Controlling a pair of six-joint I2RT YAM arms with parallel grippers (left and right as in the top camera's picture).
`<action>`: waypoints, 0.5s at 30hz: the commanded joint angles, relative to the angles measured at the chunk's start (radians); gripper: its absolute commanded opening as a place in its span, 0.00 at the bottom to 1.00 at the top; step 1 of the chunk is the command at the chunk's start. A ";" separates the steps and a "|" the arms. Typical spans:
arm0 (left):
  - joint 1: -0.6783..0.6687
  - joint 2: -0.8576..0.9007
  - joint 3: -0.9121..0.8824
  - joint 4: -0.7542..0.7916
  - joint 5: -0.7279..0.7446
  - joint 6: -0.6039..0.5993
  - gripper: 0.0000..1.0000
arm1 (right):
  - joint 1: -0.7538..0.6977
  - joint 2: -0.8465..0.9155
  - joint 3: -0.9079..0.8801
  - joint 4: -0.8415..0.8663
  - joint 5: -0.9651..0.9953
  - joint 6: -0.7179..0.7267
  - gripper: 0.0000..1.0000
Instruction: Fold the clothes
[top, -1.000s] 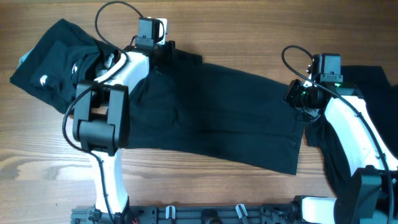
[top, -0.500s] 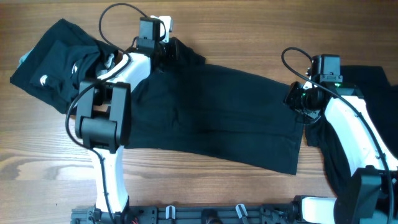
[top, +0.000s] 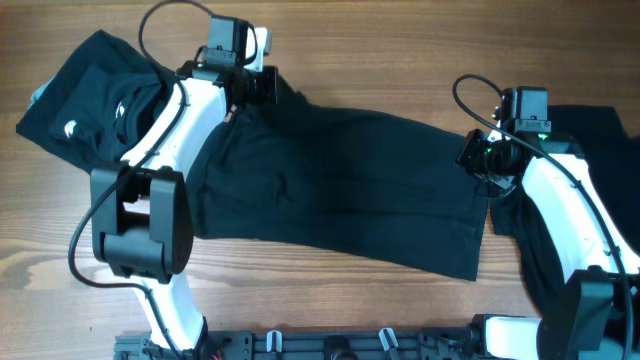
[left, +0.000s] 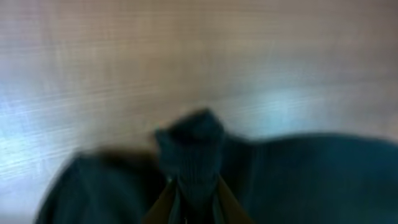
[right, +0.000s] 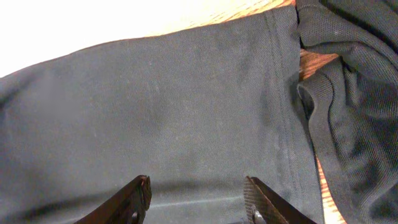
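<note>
A black T-shirt (top: 340, 185) lies spread across the middle of the wooden table. My left gripper (top: 268, 88) is shut on the shirt's far left corner; in the blurred left wrist view a fold of black cloth (left: 194, 155) rises between the fingers (left: 194, 202). My right gripper (top: 478, 158) is open just above the shirt's right edge; the right wrist view shows its fingers (right: 198, 196) spread over flat black cloth (right: 174, 124) near the hem.
A second black garment with small white marks (top: 80, 100) is bunched at the far left. More black cloth (top: 600, 130) lies at the right, under my right arm, and shows crumpled in the right wrist view (right: 354, 93). Bare wood (top: 380, 50) lies beyond the shirt.
My left gripper has moved up, pulling the shirt's far left corner with it. The right arm has stayed where it was.
</note>
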 joint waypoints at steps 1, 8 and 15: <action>-0.019 -0.030 -0.002 -0.150 0.044 -0.007 0.26 | -0.003 -0.011 -0.001 0.009 -0.015 -0.014 0.53; -0.031 -0.097 -0.002 -0.157 -0.035 -0.006 0.27 | -0.003 -0.011 -0.001 0.027 -0.015 -0.013 0.54; -0.046 -0.087 -0.005 -0.126 -0.063 -0.014 0.08 | -0.003 -0.011 -0.001 0.039 -0.015 -0.012 0.54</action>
